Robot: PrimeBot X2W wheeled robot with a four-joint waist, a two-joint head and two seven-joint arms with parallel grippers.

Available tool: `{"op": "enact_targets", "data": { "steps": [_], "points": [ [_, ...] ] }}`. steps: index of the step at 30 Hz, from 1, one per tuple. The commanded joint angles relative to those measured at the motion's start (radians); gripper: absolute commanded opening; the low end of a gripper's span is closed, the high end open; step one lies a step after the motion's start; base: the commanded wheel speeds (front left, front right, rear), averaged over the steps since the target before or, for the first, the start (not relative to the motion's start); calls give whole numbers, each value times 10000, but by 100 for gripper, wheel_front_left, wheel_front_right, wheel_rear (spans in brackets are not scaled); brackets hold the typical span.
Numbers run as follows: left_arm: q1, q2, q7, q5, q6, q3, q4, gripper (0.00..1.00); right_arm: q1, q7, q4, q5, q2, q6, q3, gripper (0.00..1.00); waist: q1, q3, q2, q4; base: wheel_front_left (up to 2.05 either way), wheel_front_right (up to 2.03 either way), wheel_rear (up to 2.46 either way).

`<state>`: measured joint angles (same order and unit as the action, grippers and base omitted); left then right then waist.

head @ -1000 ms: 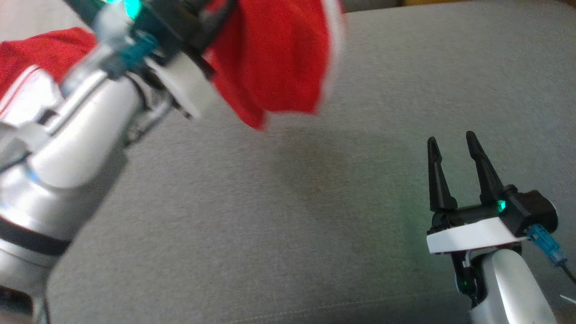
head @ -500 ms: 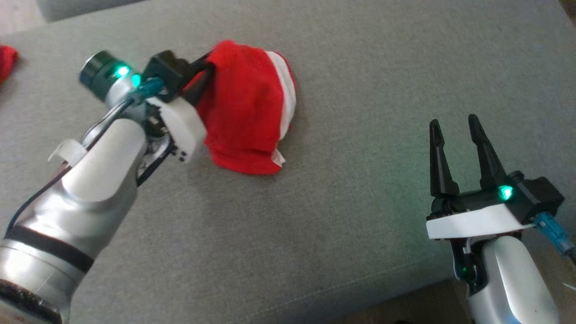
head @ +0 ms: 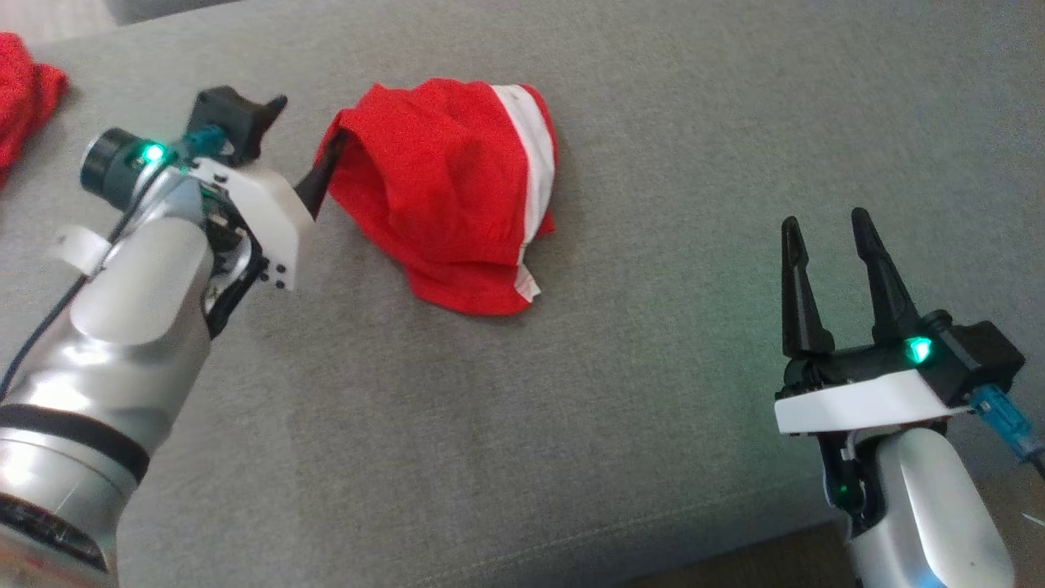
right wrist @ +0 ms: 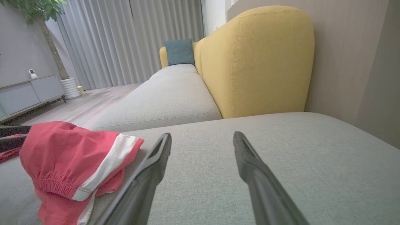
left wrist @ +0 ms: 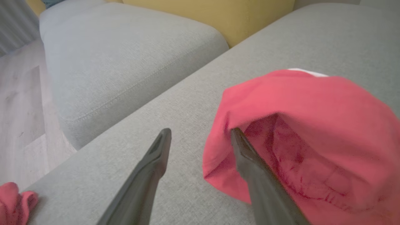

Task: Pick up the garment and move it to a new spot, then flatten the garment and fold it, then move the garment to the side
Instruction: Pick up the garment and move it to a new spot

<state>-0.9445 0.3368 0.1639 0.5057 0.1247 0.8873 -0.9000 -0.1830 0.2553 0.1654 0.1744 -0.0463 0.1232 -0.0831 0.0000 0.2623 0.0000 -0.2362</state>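
Garment (head: pixel 449 196), one piece, red with one white stripe, lay crumpled on the grey sofa seat (head: pixel 571 408); two claws showed, both with fingers apart. Nearest, the right claw (head: pixel 823 219) hovered by the seat's front edge, holding nothing, well apart from the garment; farther in, the left claw (left wrist: pixel 200 131) stood spread, one of its two fingers (left wrist: pixel 247 156) tucked inside the garment's fold, the other bare; beyond, one more red cloth (head: pixel 24 98) lay at the far left; farthest, one yellow backrest (right wrist: pixel 256 62) and one teal cushion (right wrist: pixel 178 51).

Left hand (right wrist: pixel 202 134), fingers apart, beside red garment (right wrist: pixel 62 150).
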Motion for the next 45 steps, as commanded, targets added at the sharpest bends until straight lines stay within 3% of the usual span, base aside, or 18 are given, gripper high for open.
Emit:
{"op": "enact_targets", "data": {
  "steps": [1, 5, 12, 20, 30, 36, 45],
  "points": [
    [-605, 373, 140, 93, 51, -448, 172, 100, -269, 65, -265, -51, -39, 75, -193, 100, 0, -214, 0, 232, 0, 0, 0],
    [-529, 396, 513, 333, -60, -687, 292, 100, -168, 65, -202, -143, -39, 75, -188, 100, 0, -593, 0, 596, 0, 0, 0],
    [757, 120, 944, 942, -1134, -1610, 1379, 100, 181, 65, -57, -336, -39, 75, -118, 100, 0, -1495, 0, 1289, 0, 0, 0],
    [3937, -171, 976, 926, -2765, -3297, 4666, 100, 687, 65, 56, -467, -39, 75, -20, 100, 0, -2318, 0, 1990, 0, 0, 0],
    [7359, -514, 978, -112, -3667, -4442, 7567, 100, 932, 65, 127, -466, -39, 75, -99, 100, 0, -2609, 0, 2294, 0, 0, 0],
    [8664, -1021, 978, -891, -3782, -5281, 8376, 100, 1213, 65, 216, -316, -39, 75, -131, 100, 0, -2707, 0, 2354, 0, 0, 0],
    [9265, -1636, 979, -1622, -3310, -6059, 8067, 100, 1222, 65, 344, -334, -39, 75, -188, 100, 0, -2722, 0, 2224, 0, 0, 0]
  ]
}}
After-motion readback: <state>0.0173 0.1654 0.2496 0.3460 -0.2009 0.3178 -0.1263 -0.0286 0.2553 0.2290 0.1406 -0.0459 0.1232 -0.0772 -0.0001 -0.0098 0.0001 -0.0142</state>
